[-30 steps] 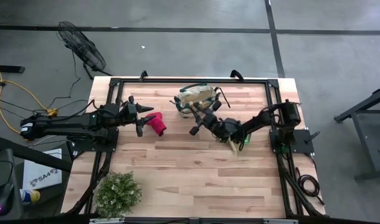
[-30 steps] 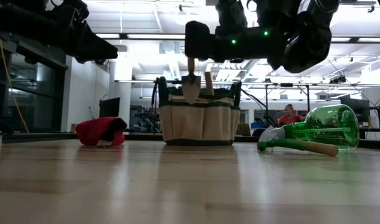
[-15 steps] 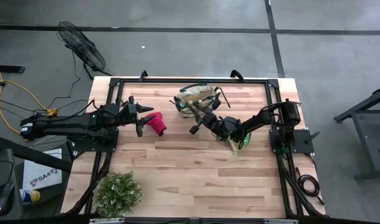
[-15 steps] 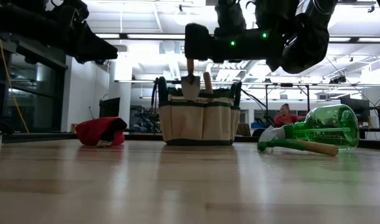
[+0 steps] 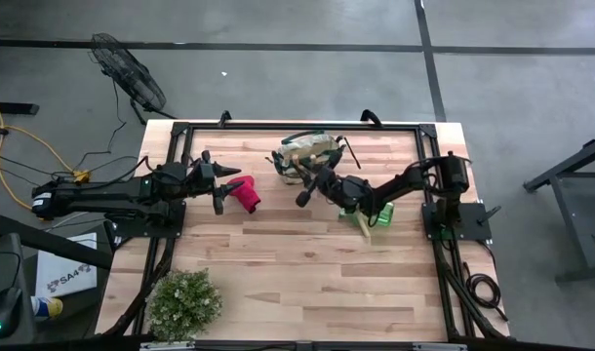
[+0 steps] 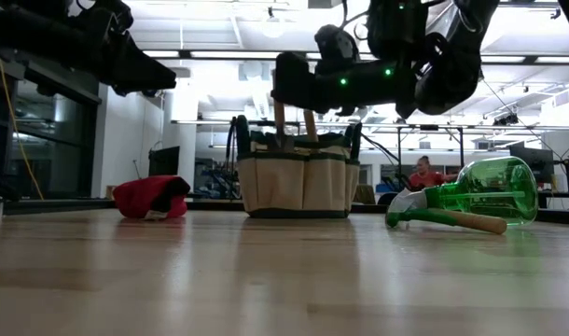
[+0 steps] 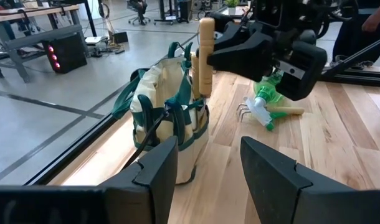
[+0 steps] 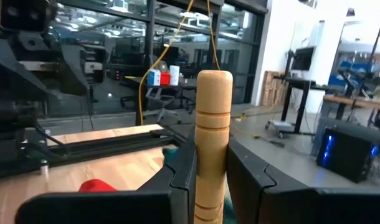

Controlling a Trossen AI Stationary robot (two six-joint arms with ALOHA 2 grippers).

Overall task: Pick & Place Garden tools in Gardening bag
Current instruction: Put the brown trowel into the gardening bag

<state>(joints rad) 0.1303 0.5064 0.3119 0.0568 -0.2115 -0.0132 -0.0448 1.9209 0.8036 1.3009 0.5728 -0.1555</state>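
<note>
- Gardening bag [image 5: 306, 154]: beige tote with green trim, upright near the far edge of the desk [image 5: 278, 283]; taken here as the landmark.
- Right gripper [image 6: 289, 82]: poised directly above the bag, jaws clamped on the wooden handle of a trowel [image 8: 213, 149]. The trowel hangs upright, blade end down inside the bag's mouth, beside a second wooden handle [image 6: 311, 124] already standing there.
- Left gripper [image 5: 219, 185]: waiting well to the left of the bag, jaws apart and empty, just beside the red glove [image 5: 245, 193].
- Glove: red cloth, lying on the desk left of the bag, not yet bagged.
- Sprayer [image 6: 480, 191]: green and translucent, lying on its side to the right of the bag.
- Rake [image 7: 242, 111]: wire tines show against the sprayer; a wooden handle lies under it.
- Step in hand, by judgement: placing the trowel in the bag. Next move calls for parting the jaws once the blade is seated, then lifting straight clear of the loop handles.
- Change from a second ago: the right gripper has come down and shifted towards the bag; the blade, then visible above the rim, is now sunk out of sight. Left gripper, glove and sprayer unchanged.
</note>
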